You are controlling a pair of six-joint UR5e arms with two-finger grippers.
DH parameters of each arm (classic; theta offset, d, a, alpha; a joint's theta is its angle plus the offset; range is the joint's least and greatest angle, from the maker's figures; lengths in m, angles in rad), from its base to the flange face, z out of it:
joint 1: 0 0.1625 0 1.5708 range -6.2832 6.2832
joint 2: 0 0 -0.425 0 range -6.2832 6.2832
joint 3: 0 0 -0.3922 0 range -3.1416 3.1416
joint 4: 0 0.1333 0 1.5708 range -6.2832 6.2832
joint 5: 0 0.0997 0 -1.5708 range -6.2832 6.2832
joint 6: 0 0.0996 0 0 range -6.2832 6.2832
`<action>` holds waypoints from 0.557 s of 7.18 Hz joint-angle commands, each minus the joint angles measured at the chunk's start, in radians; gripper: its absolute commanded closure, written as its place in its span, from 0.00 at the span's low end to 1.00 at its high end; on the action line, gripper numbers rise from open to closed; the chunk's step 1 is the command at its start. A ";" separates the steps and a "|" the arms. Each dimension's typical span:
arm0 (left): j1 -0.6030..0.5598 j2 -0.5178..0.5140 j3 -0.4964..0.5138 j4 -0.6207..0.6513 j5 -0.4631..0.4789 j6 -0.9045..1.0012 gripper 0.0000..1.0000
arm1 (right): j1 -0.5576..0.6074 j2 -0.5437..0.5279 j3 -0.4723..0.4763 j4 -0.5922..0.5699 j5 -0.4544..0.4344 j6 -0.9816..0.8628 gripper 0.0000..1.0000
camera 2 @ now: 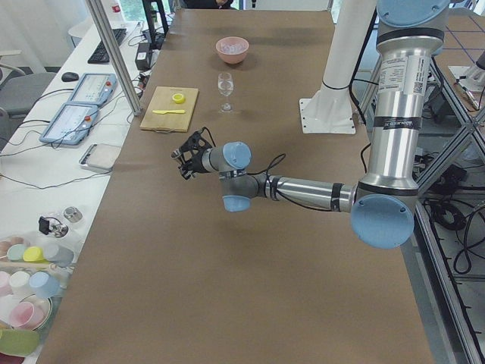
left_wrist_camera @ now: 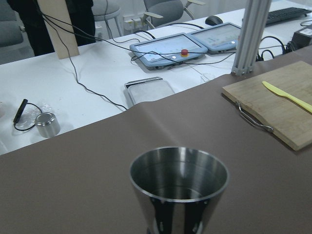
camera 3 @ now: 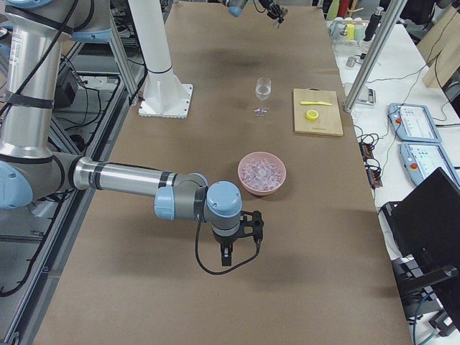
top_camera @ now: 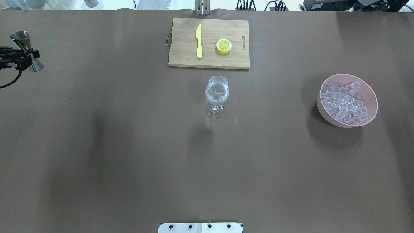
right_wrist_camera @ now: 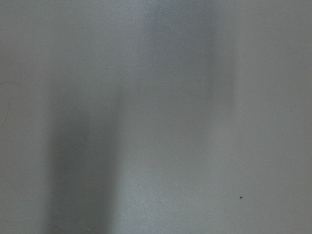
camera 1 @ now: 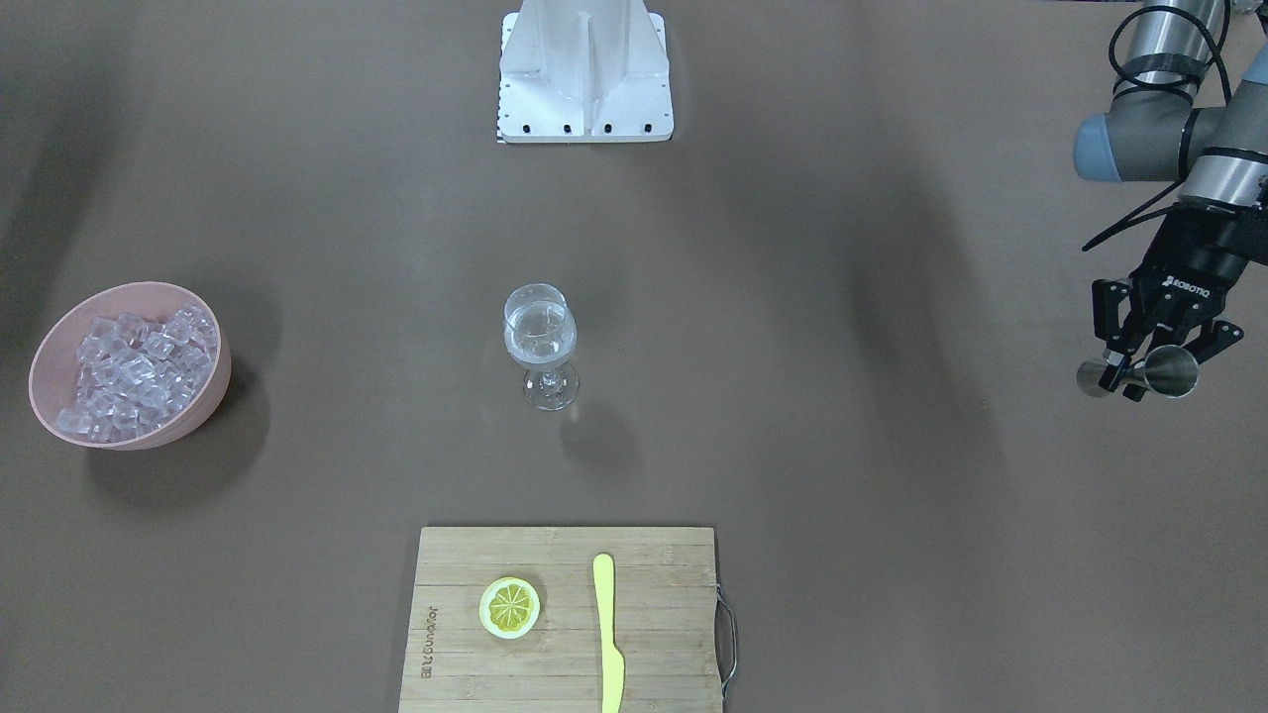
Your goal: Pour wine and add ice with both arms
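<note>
The ice (camera 1: 134, 368) lies heaped in a pink bowl (camera 1: 214, 394) on the tabletop (camera 1: 892, 446) toward the robot's right end, well apart from the stemmed glass (camera 1: 541, 342); the glass stands upright near the middle, clear liquid in its bowl; beyond it, on the side away from the robot, a wooden cutting board (camera 1: 555, 673) carries a lemon slice (camera 1: 509, 607) and a yellow knife (camera 1: 606, 634) side by side, not touching. The left claw (camera 1: 1134, 371) hangs over the tabletop's far left end, clamped round the waist of a steel jigger (camera 1: 1171, 371), which is off the surface and tilted; the left arm (camera 1: 1139, 139) reaches out to it. The right claw (camera 3: 228, 251) hovers low over bare tabletop near the bowl at the end of the right arm (camera 3: 122, 176); it is wide open.
</note>
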 commanded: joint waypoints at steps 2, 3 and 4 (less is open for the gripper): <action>0.000 0.086 0.006 0.065 0.117 -0.214 1.00 | 0.000 0.001 0.002 0.000 0.000 -0.001 0.00; 0.006 0.086 0.013 0.102 0.143 -0.277 1.00 | 0.000 0.001 0.002 0.000 0.000 0.001 0.00; 0.011 0.087 0.026 0.101 0.186 -0.358 1.00 | 0.000 0.001 0.002 0.000 0.000 0.001 0.00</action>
